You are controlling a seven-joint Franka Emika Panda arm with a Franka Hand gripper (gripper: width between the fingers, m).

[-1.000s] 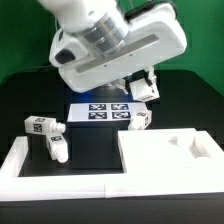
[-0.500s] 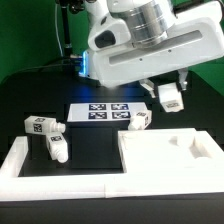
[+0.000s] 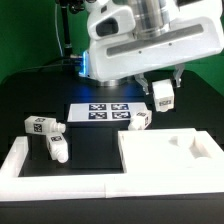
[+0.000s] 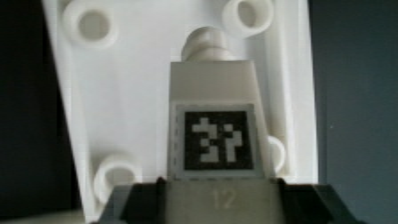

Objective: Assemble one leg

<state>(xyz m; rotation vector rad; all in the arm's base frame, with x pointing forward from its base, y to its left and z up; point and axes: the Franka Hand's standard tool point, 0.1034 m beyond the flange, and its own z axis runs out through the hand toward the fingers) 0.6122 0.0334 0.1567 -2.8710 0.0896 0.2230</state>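
My gripper (image 3: 163,88) is shut on a leg (image 3: 163,96), a stubby white peg with a black-and-white tag, and holds it in the air above the table's back right. In the wrist view the held leg (image 4: 217,130) stands between the dark jaws of the gripper (image 4: 217,192), tag facing the camera, its rounded tip over the large white square panel (image 4: 89,100) with round holes. Three more legs lie loose: two at the exterior view's left (image 3: 42,125) (image 3: 57,149) and one beside the marker board (image 3: 139,121).
The marker board (image 3: 98,110) lies flat mid-table. The large white panel (image 3: 165,160) with recesses lies at the front right. A white rim (image 3: 15,158) runs along the front left. The arm's bulky white body fills the upper part of the exterior view.
The arm has swung towards the exterior view's right with the leg still in the gripper, then eased slightly back to the left. The loose legs have not moved.
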